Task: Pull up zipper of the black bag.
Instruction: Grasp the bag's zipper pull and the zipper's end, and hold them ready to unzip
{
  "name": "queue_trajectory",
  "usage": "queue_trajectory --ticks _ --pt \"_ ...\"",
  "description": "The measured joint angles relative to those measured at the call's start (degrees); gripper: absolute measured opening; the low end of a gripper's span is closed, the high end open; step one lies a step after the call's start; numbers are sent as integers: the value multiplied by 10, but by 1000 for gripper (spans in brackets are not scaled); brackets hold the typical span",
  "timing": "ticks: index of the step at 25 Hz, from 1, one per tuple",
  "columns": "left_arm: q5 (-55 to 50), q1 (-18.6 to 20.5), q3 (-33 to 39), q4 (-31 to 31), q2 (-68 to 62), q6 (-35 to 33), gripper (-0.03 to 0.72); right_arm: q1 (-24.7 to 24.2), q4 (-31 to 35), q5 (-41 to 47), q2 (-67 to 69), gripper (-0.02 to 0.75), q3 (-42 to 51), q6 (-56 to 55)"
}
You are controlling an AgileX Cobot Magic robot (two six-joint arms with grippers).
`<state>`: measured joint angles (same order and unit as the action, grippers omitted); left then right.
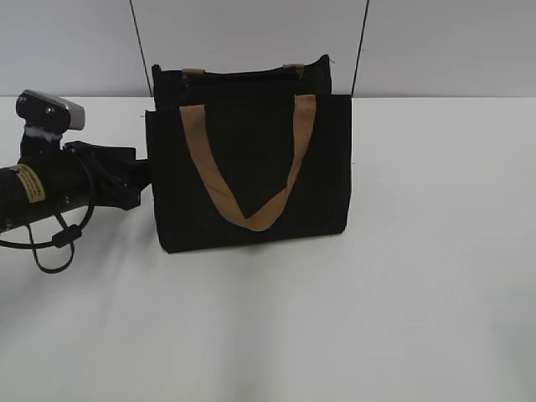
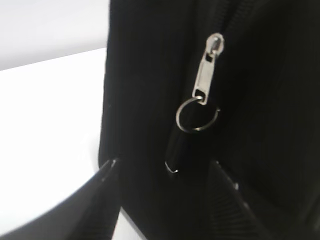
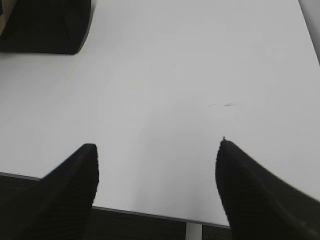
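Note:
A black bag (image 1: 251, 167) with tan handles stands upright in the middle of the white table. My left gripper (image 1: 134, 176) is at the bag's left side. In the left wrist view its fingers (image 2: 165, 167) are open, spread on either side of the bag's end. A silver zipper pull (image 2: 206, 72) with a metal ring (image 2: 197, 116) hangs just beyond the fingertips, not held. My right gripper (image 3: 157, 150) is open and empty over bare table near the front edge; the bag's corner (image 3: 45, 25) shows at the top left of its view.
The white table (image 1: 419, 276) spreads around the bag. A grey wall (image 1: 435, 42) stands behind it with two thin dark cables hanging down. The table's front edge (image 3: 150, 212) shows in the right wrist view.

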<state>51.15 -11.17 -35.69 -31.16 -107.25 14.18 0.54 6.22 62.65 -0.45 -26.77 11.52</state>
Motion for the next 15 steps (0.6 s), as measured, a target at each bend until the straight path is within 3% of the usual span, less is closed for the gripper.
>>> queue_trajectory --ticks 5,11,15 --pt "-3 0 -3 12 0 0 413 0 0 0 0 555 0 0" --pt "-28 0 -38 -61 -19 4 413 0 0 0 0 555 0 0" --pt "-31 0 -49 -68 -48 6 412 0 0 0 0 555 0 0"
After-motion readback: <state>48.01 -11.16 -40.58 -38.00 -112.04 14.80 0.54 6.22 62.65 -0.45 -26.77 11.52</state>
